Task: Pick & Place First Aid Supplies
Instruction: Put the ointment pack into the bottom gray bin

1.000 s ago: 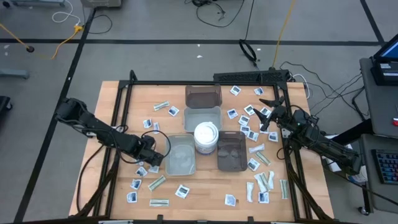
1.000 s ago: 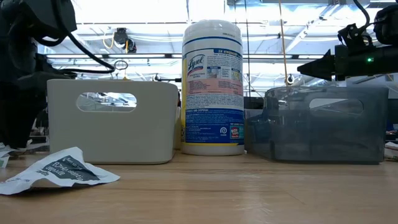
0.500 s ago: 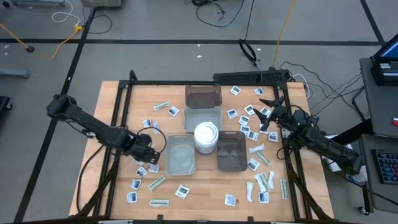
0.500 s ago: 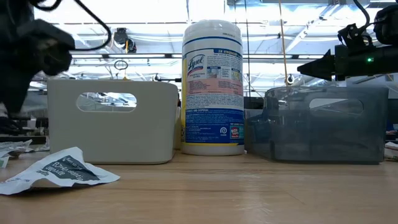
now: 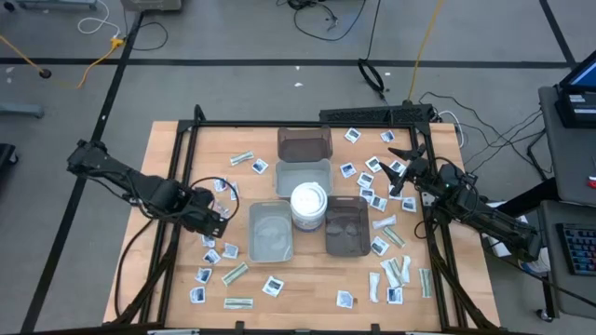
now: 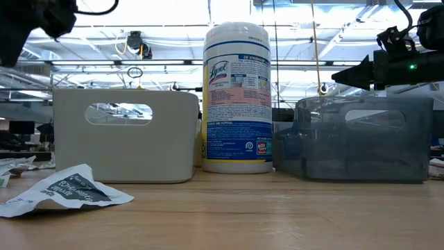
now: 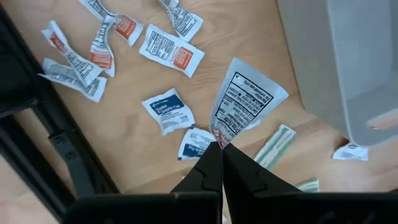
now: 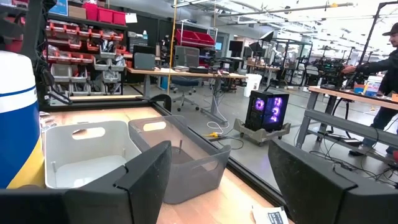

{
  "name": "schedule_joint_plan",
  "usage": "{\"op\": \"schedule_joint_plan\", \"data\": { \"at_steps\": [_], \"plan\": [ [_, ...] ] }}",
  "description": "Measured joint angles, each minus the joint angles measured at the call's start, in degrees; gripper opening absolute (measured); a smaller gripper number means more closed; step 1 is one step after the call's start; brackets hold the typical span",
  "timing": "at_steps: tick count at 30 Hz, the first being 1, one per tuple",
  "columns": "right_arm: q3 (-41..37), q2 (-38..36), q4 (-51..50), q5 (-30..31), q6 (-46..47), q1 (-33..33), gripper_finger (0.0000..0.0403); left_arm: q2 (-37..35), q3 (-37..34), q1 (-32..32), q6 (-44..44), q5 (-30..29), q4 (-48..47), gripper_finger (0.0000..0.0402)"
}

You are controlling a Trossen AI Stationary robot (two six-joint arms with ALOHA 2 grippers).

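**Left arm drawn back from the tray with one packet pinched**

Since a second ago the left gripper (image 5: 216, 216) has pulled away from the pale grey tray (image 5: 271, 232) toward the table's left side and now sits above the scattered packets there. Its fingers are closed tight on the bottom edge of a white packet with dark print (image 7: 241, 102), which stands up from the fingertips in the left wrist view, clear of the wood. Below it lie other first aid supplies (image 7: 166, 111): square packets with blue print, white ones with red-orange marks, and a narrow pale green strip (image 7: 273, 145).

The right gripper (image 5: 402, 166) has not shifted; it hangs over the right-hand scatter of packets near the table's far right corner, fingers spread wide apart and holding nothing.

At table centre the round white tub (image 5: 308, 205) stands between the pale grey tray and the dark translucent tray (image 5: 345, 226), with two more trays behind it. Packets remain spread on the wood (image 5: 177, 158) on both sides. One crumpled packet (image 6: 61, 190) lies close to the low camera.
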Motion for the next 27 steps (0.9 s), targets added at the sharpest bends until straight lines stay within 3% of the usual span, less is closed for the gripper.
{"op": "schedule_joint_plan", "data": {
  "at_steps": [7, 12, 27],
  "plan": [
    [0.0, -0.02, 0.02, 0.0, 0.0, 0.0, 0.0263, 0.48, 1.92, 0.27, -0.21, 0.3, -1.4, 0.0001],
    [0.0, -0.02, 0.0, 0.0, 0.0, 0.0, 0.0263, 5.53, 3.02, 2.77, 2.78, 3.48, -0.27, 0.0],
    [0.02, -0.02, 0.0, 0.0, 0.0, -0.01, 0.0263, 26.04, 23.84, 11.0, 10.36, 3.21, 0.0, 0.0]
  ]
}}
